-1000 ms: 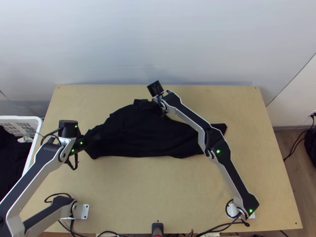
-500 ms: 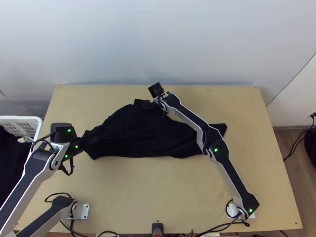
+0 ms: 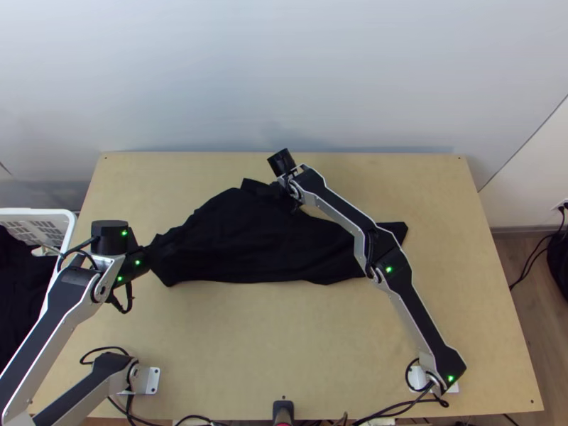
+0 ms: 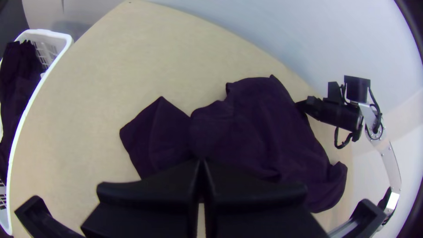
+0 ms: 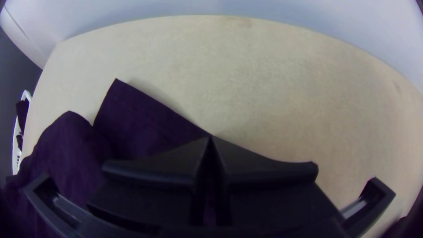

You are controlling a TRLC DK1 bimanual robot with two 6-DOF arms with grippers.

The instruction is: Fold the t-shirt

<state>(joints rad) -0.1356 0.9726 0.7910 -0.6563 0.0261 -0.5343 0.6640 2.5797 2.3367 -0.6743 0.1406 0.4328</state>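
Note:
The black t-shirt (image 3: 248, 241) lies rumpled across the middle of the table, with a peak at its far edge. At its left end is my left gripper (image 3: 154, 250); my right gripper (image 3: 272, 189) is at the far peak. In the left wrist view, my left gripper (image 4: 202, 162) is shut on the t-shirt (image 4: 264, 132), which creases near the fingertips. My right gripper (image 5: 210, 137), in the right wrist view, is shut on the edge of the t-shirt (image 5: 136, 119), a cloth corner standing out to one side.
A white basket (image 3: 71, 234) holding dark cloth stands beyond the table's left edge. Bare tabletop (image 3: 284, 341) lies between the shirt and the arm bases. A pale wall (image 3: 284, 78) rises behind the far edge, and cables run along the near edge.
My left gripper has risen a little at the shirt's left end, and its fingers have stayed together. My right gripper has shifted only slightly; the shirt lies almost the same.

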